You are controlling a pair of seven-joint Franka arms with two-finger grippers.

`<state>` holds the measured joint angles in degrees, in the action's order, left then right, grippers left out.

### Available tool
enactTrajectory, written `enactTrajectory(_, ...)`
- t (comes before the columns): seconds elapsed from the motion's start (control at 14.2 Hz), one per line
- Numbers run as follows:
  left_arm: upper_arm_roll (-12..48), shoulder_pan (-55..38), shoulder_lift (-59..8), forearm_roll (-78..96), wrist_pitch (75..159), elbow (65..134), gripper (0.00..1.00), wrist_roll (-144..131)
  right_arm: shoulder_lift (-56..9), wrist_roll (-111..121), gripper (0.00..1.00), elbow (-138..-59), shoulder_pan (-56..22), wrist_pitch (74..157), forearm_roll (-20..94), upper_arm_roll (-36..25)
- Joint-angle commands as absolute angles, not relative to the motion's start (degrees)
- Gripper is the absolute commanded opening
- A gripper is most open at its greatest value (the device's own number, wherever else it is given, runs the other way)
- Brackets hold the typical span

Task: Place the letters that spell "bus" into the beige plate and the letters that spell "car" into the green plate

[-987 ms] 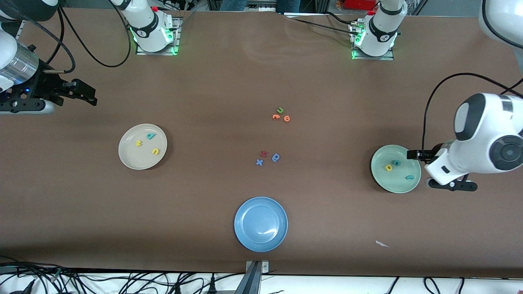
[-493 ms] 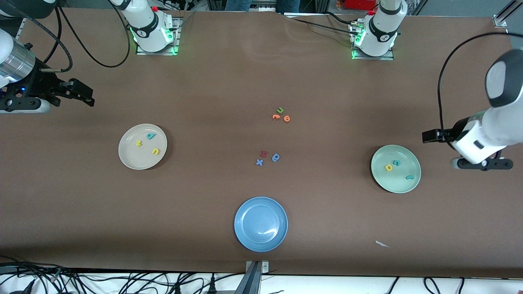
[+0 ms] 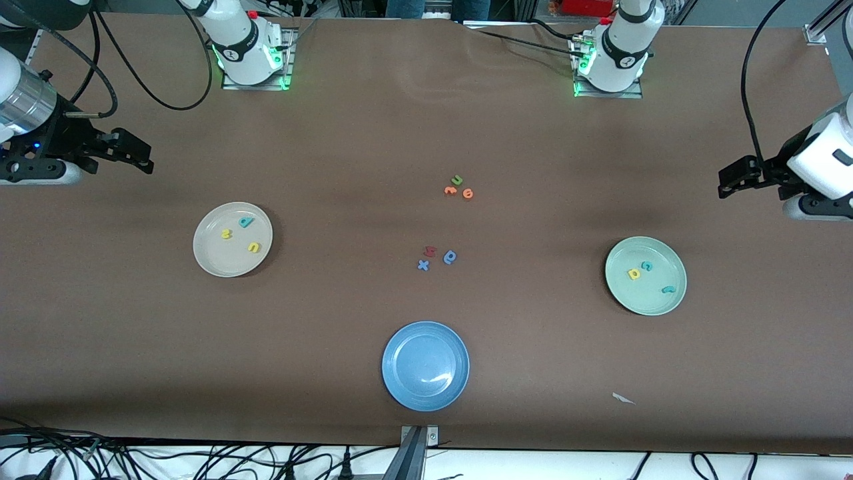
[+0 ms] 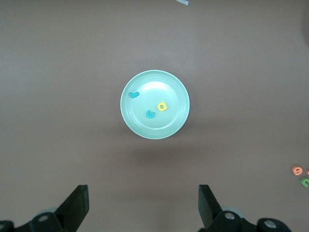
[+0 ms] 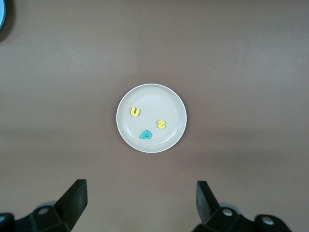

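Since withdrawn, left pincer (image 3: 733, 181) plate-clear.

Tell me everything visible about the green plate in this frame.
The green plate is round, plain pale mint with a shallow rim and a glossy, ceramic-looking surface. It sits flat on the brown table toward the left arm's end. Three small foam letters lie in it: a yellow "a", a teal "c" and a teal "r". No gripper touches it.
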<state>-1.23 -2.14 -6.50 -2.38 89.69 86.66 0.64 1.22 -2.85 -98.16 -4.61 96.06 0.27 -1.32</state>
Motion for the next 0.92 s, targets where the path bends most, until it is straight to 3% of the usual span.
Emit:
enactTrajectory(0.0,-2.3,-2.6,-5.9,-1.3,90.2,88.4,1.0,2.3,1.4,-3.3,1.0,-97.6,-4.7,95.6,-0.4,-1.3)
enactTrajectory(0.85,-2.1,-1.9,-5.9,-1.2,89.5,88.1,1.0,3.1,1.4,-2.7,1.0,-97.6,-4.5,95.7,-0.4,-1.3)
